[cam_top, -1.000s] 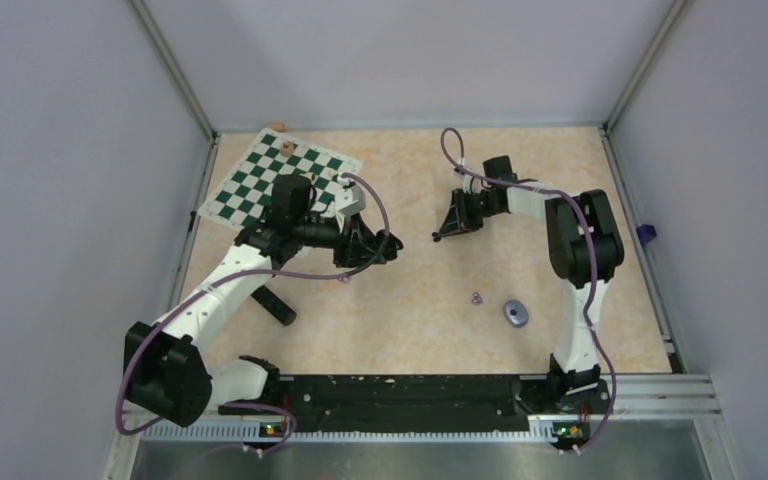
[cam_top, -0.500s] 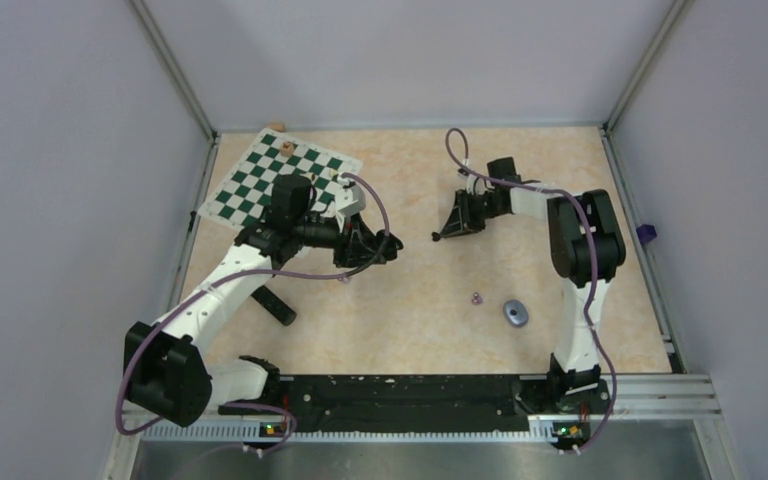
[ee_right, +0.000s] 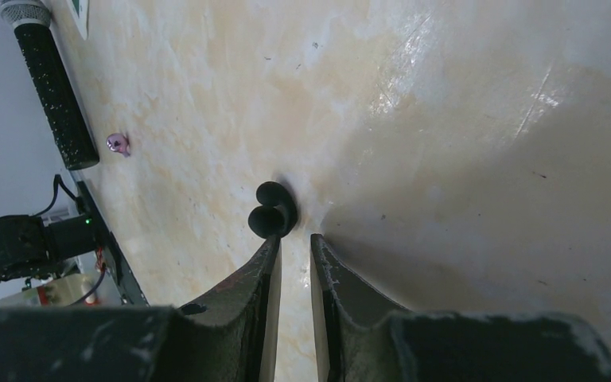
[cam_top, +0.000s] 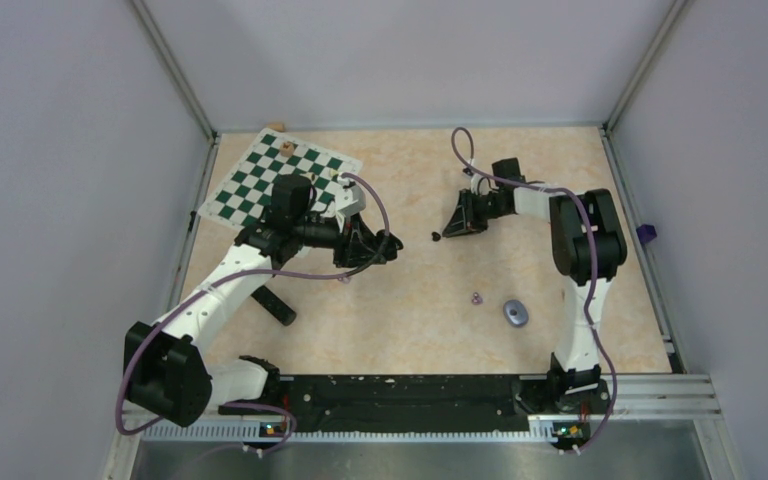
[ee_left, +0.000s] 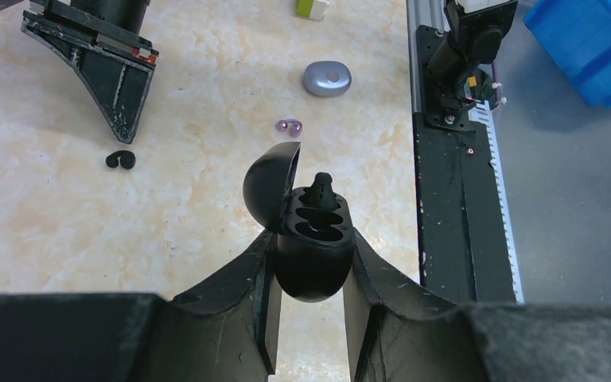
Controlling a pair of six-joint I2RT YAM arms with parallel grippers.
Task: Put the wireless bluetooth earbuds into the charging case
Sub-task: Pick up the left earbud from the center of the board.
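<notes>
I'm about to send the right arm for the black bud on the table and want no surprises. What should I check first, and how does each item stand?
1. Case held in the left gripper: ok.
2. Lid open: ok.
3. Free pocket in the case: ok. A rim bud stands at its far edge; whether it is seated, cannot tell.
4. Table bud between the right gripper jaws: not ok, it lies just past the tips.
5. Jaw gap wide enough: not ok, narrower than the bud.
6. Purple bud and grey case out of the way: ok.
</notes>
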